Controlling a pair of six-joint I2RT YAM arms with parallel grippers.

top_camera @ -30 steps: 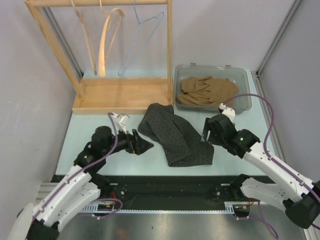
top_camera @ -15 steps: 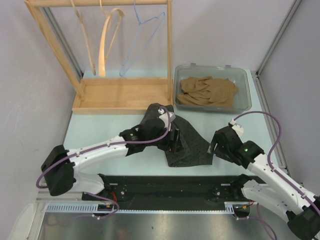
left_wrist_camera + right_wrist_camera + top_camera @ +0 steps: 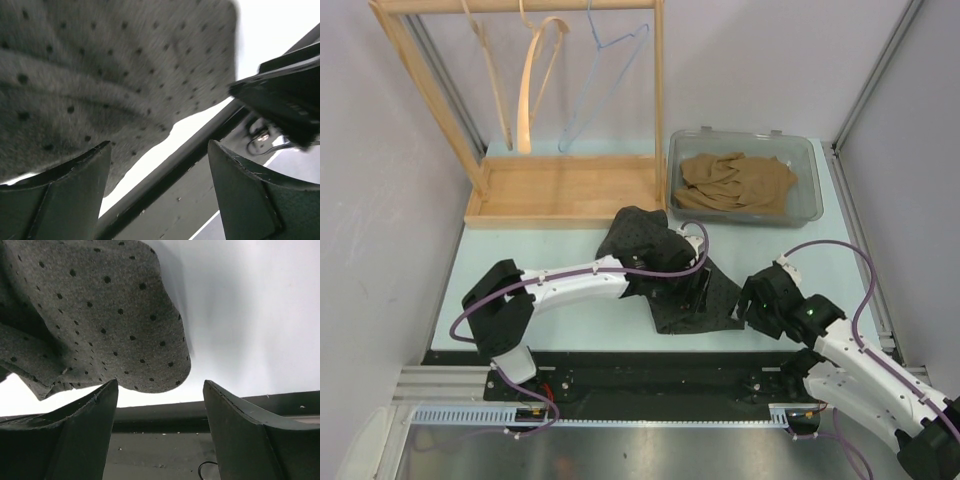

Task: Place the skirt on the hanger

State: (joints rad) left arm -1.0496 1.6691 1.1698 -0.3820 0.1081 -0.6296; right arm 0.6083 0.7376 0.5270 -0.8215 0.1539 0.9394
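Pale table [image 3: 520,270], dotted grey skirt [image 3: 640,235] heaped near centre, well apart from the wooden hanger [image 3: 531,90] on the far rack [image 3: 565,190]; left gripper [image 3: 159,145] and right gripper [image 3: 160,382] both jaws wide, nothing held, low at its near hem, likely bracketing that edge for a two-handed lift.

Pale-blue counter [image 3: 500,245], bearing 1 dotted grey skirt [image 3: 632,232] crumpled mid-front, 1 wooden rack [image 3: 560,190] behind, 1 clear bin [image 3: 744,134] back-right.
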